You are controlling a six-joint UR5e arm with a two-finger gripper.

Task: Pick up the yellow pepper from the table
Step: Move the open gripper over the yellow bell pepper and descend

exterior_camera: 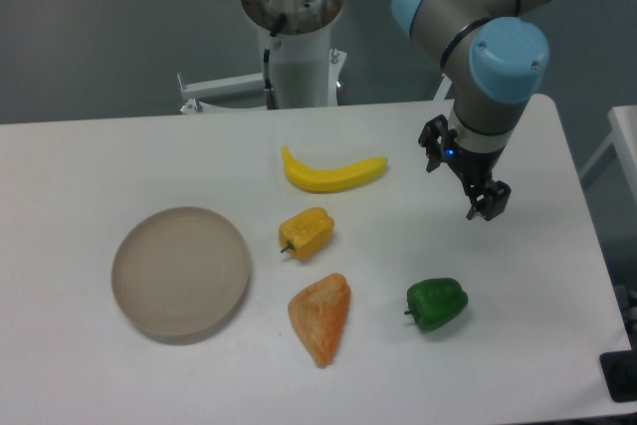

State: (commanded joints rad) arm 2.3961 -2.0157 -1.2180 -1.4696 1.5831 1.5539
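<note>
Lying near the middle of the table (pixel 90 166), the yellow pepper (pixel 308 232) is seen between the banana (pixel 332 172) and the orange wedge (pixel 321 317), just right of the plate (pixel 180 271). The gripper (pixel 462 174) is held released and empty, well apart to the right, above the green pepper (pixel 437 304).

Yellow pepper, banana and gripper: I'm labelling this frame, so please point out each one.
yellow pepper (pixel 308 232), fixed camera view, middle of its body.
banana (pixel 333 173), fixed camera view, middle of its curve.
gripper (pixel 461 170), fixed camera view, midway between its fingertips.
</note>
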